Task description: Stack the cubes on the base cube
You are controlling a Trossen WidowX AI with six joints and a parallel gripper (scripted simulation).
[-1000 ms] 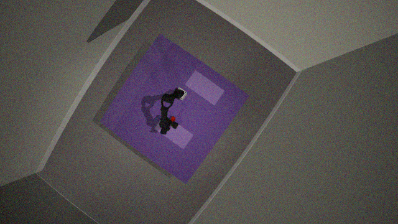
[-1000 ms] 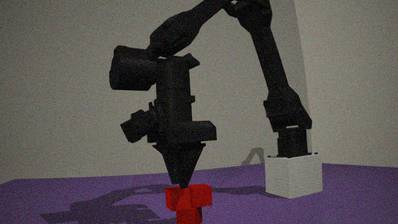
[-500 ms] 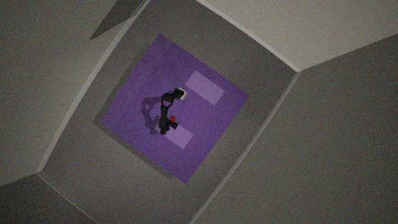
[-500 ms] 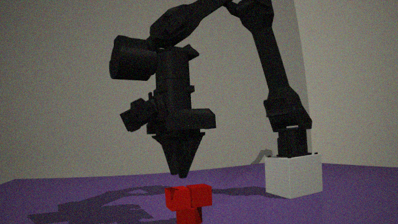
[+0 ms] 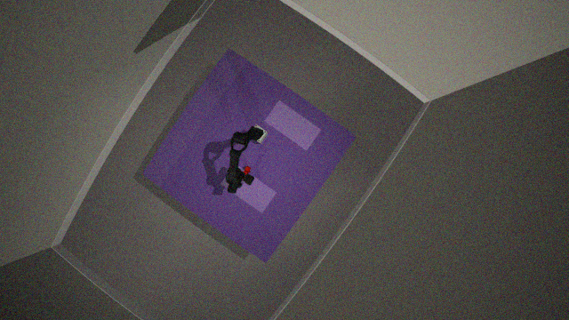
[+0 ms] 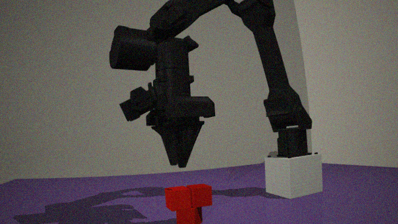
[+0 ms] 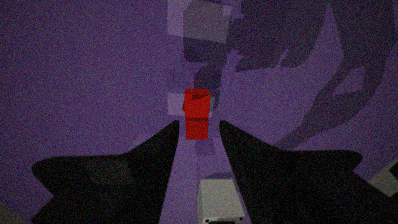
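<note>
Two red loose cubes (image 6: 175, 196) (image 6: 201, 194) sit side by side on top of the red base cube (image 6: 188, 216), overhanging it to either side. In the wrist view they show as one red cube (image 7: 196, 104) behind another (image 7: 196, 129). From above they are one small red spot (image 5: 246, 170). I cannot tell the gap between them. My gripper (image 6: 180, 163) (image 7: 199, 124) hangs above the cubes, clear of them. Its fingers stand apart with nothing between them.
The arm's white pedestal (image 6: 292, 175) (image 5: 262, 135) (image 7: 220, 200) stands to the right of the cubes on the purple mat (image 6: 357, 199) (image 5: 200, 116). Two lighter rectangles (image 5: 292, 124) (image 5: 256, 196) are marked on the mat. Grey floor surrounds the mat.
</note>
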